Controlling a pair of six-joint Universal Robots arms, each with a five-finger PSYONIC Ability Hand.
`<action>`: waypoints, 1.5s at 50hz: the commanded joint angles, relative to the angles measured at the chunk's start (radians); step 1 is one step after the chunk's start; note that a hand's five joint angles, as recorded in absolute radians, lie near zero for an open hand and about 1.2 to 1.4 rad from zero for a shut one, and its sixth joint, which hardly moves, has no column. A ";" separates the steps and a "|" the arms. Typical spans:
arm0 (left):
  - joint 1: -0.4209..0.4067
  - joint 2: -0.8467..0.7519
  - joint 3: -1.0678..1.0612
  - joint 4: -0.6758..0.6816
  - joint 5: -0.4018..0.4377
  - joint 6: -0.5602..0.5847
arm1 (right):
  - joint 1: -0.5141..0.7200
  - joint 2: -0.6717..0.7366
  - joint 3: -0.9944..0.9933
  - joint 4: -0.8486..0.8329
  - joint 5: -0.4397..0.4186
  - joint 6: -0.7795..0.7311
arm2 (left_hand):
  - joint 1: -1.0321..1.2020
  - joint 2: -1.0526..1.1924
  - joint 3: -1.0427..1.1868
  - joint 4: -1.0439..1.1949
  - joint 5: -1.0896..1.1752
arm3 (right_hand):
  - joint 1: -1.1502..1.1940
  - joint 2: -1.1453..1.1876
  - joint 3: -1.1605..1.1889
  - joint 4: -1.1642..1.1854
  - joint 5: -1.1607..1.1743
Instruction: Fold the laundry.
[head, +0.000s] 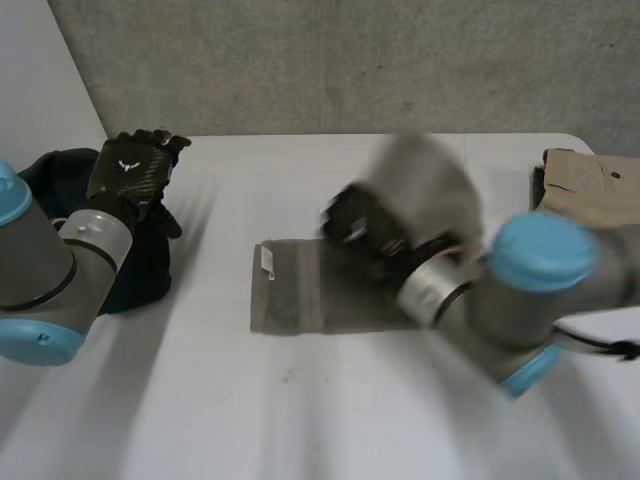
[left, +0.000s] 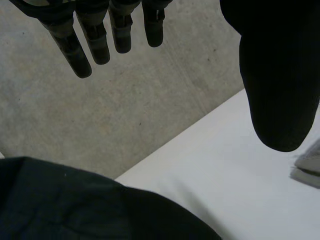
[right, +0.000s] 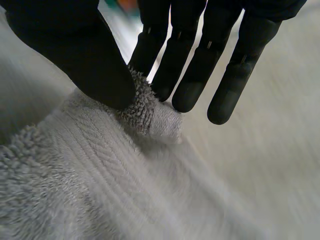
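Head view: I see the grey towel (head: 295, 290) in the middle of the table (head: 300, 420), long axis left to right, right end raised in my right hand (head: 362, 230). The left hand (head: 130, 165) hangs over a dark garment (head: 140, 270) at the left edge. Left wrist view — fingers (left: 100, 42) straight, empty. Right wrist view — thumb (right: 80, 60) pinches a towel fold.

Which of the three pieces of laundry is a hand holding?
The grey towel in the middle: the right hand pinches it. The dark garment and the tan garment lie free.

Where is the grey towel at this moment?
In the head view the grey towel lies near the middle of the white table, between the dark garment and the tan cloth; the right hand pinches its raised part.
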 joint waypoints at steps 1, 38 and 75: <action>-0.002 0.001 -0.034 0.008 0.013 0.007 | 0.160 0.151 -0.067 0.044 0.040 -0.115 | -0.014 -0.034 -0.038 -0.028 -0.050 | 0.277 0.213 0.207 0.198 0.224; -0.057 0.054 -0.051 0.015 0.031 0.004 | -0.044 -0.187 0.028 0.121 0.387 0.434 | -0.014 -0.034 -0.038 -0.028 -0.050 | 0.277 0.213 0.207 0.198 0.224; -0.357 -0.166 0.290 -0.219 -0.123 -0.110 | 0.021 0.109 -0.375 0.487 0.369 1.029 | -0.014 -0.034 -0.038 -0.028 -0.050 | -0.945 -1.009 -1.015 -1.024 -0.998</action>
